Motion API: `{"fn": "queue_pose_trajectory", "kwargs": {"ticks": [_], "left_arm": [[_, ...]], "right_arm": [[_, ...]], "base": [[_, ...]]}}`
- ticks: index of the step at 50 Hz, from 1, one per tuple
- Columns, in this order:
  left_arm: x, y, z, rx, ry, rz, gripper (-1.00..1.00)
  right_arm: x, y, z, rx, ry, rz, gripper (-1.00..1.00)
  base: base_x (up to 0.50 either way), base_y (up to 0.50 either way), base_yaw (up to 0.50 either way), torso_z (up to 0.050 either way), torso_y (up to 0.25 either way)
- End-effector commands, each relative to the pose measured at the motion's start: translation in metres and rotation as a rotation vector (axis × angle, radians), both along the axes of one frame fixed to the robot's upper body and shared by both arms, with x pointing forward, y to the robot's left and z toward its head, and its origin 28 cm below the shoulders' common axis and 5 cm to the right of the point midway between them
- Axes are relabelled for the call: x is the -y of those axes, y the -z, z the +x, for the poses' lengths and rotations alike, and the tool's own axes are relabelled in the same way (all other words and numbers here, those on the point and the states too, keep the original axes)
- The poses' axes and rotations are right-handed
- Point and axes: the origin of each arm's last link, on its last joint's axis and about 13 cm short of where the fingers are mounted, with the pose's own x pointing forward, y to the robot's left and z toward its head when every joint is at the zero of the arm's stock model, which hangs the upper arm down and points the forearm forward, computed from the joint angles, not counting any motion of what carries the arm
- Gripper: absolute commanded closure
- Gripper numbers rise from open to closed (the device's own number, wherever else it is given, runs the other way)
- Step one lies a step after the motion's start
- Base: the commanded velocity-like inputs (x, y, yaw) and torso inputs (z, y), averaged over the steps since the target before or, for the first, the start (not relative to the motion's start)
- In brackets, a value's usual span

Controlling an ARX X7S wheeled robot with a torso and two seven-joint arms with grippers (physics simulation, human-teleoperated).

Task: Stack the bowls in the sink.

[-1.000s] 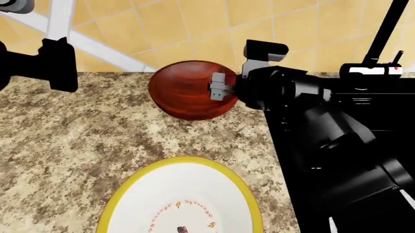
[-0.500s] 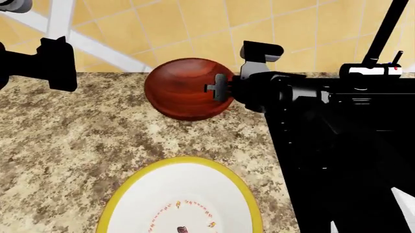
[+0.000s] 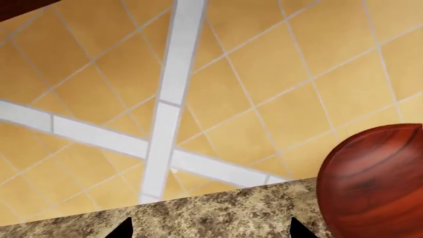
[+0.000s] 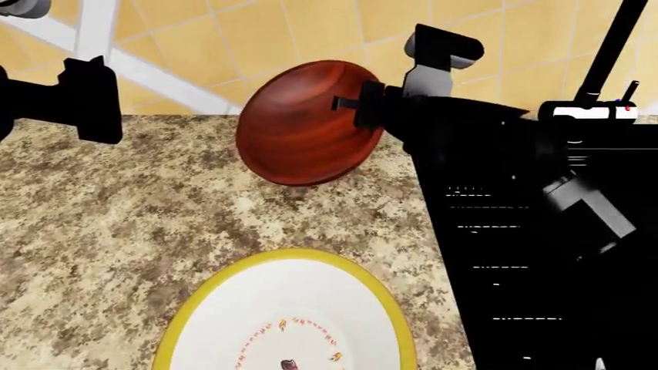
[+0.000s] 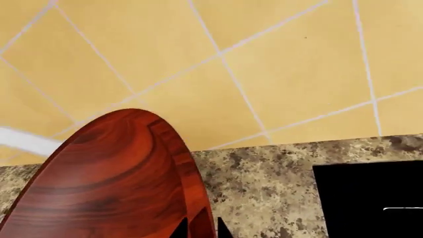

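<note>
My main worry is the wooden bowl (image 4: 307, 127) slipping: my right gripper (image 4: 352, 104) pinches only its rim, and the bowl hangs tipped steeply on edge, so most of its bulk is out to the left of the pinch and could twist it loose or swing it as I carry it toward the sink (image 4: 535, 254). If it drops from here it would land on the countertop (image 4: 113, 223), near the white bowl (image 4: 288, 308), or roll off somewhere I can't easily reach. A second risk is the arm itself: it crosses above the black basin, and the tall faucet (image 4: 612, 46) stands close behind it, so a careless sweep to the right could clip that. In the right wrist view the rim runs straight down between the two dark fingertips (image 5: 180, 229), which are closed on it, one on each side of the wall. The wooden bowl sits above the counter's back edge against the tiled wall, clear of the surface as far as I can judge. The white bowl rests flat on the counter in the foreground, just left of the sink's edge, untouched. My left gripper (image 4: 88, 100) hovers off to the far left, well apart from both bowls, its fingertips spread with nothing between them
</note>
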Motion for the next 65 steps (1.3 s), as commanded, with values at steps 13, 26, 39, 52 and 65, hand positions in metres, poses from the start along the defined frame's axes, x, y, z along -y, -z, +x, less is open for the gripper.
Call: {"fn": "queue_pose_trajectory", "kwargs": {"ticks": [13,26,39,52,65], "left_arm": [[0.0,0.003,-0.005,-0.006,0.022,-0.019,-1.0],[0.011,0.003,-0.026,-0.142,0.314,-0.119,-1.0],[0.017,-0.004,-0.043,-0.284,0.471,-0.017,-1.0],[0.017,-0.015,-0.051,-0.393,0.517,0.028,-1.0],[0.022,-0.015,-0.052,-0.566,0.517,0.071,-1.0]], "right_arm": [[0.041,-0.061,-0.089,0.234,0.037,-0.156,1.0],[0.055,-0.077,-0.104,0.28,0.145,-0.202,1.0],[0.056,-0.077,-0.101,0.286,0.172,-0.224,1.0],[0.058,-0.069,-0.097,0.269,0.187,-0.227,1.0],[0.058,-0.062,-0.095,0.257,0.187,-0.224,1.0]], "base": [[0.0,0.0,0.0,0.0,0.0],[0.0,0.0,0.0,0.0,0.0],[0.0,0.0,0.0,0.0,0.0],[0.0,0.0,0.0,0.0,0.0],[0.0,0.0,0.0,0.0,0.0]]}}
